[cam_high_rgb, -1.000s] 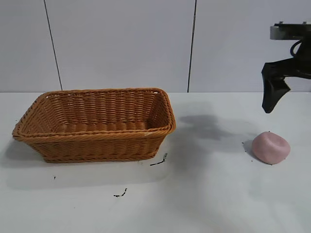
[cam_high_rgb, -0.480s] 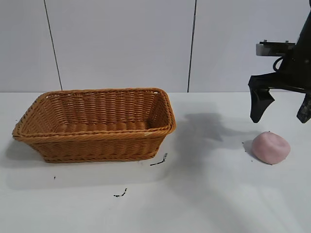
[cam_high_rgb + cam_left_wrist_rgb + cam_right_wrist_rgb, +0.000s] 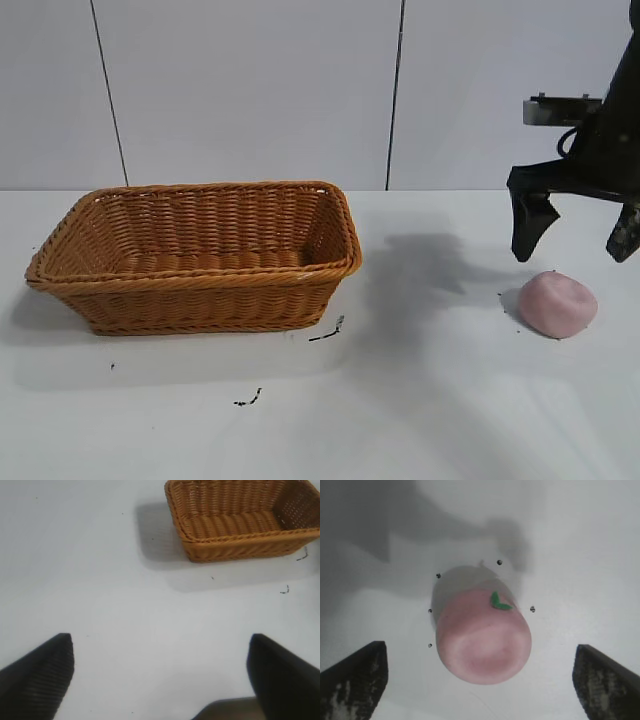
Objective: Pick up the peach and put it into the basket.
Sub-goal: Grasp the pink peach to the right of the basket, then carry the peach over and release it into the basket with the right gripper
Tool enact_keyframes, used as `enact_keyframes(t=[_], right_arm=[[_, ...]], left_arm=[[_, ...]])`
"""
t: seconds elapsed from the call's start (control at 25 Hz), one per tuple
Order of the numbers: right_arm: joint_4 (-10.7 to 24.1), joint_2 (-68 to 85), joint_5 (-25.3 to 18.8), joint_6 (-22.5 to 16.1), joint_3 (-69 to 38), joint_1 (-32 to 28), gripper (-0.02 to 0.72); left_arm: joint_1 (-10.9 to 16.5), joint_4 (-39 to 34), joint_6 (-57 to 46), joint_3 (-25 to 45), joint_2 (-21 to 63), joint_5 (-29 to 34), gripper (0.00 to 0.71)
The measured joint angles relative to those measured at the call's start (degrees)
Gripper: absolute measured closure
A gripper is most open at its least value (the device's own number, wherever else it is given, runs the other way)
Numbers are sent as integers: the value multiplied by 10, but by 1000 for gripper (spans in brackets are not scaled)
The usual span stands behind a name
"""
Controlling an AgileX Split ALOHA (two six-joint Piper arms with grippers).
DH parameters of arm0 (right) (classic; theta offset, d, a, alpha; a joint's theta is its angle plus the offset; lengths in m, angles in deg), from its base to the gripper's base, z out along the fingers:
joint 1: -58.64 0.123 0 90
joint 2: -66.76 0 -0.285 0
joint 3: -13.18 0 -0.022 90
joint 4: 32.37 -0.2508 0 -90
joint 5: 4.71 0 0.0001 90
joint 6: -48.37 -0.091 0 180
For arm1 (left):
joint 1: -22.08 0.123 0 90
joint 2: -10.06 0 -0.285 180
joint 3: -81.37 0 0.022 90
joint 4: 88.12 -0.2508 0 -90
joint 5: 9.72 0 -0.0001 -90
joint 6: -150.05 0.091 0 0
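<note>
The pale-pink peach lies on the white table at the right. In the right wrist view the peach shows a small green leaf and sits between the spread fingers. My right gripper hangs open just above the peach, one finger on each side, not touching it; in its own view the right gripper is wide open. The orange-brown wicker basket stands at the left, empty. My left gripper is open over bare table, with the basket farther off; it is out of the exterior view.
Small black marks lie on the table in front of the basket, and tiny dark specks ring the peach. A white panelled wall closes the back.
My right gripper has moved left and down, from beside the table's right edge to directly over the peach. The peach and basket have not moved.
</note>
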Motion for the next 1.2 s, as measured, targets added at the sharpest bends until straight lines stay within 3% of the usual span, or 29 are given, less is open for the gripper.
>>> enact_keyframes(t=[0.52,0.56,0.6,0.72,0.8,1.08,1.2], right_arm=[[-11,-29,18,0,0,0,15],[-11,-29,18,0,0,0,48],[-11,-29,16,0,0,0,132],[-11,-29,12,0,0,0,489],[-11,-24,9,0,3,0,606],[-11,53,-6,0,7,0,666],[-11,90,-41,0,44,0,666]], left_arm=[[0,0,0,0,0,0,18],[0,0,0,0,0,0,18],[0,0,0,0,0,0,18],[0,0,0,0,0,0,18],[0,0,0,0,0,0,18],[0,0,0,0,0,0,18],[0,0,0,0,0,0,18]])
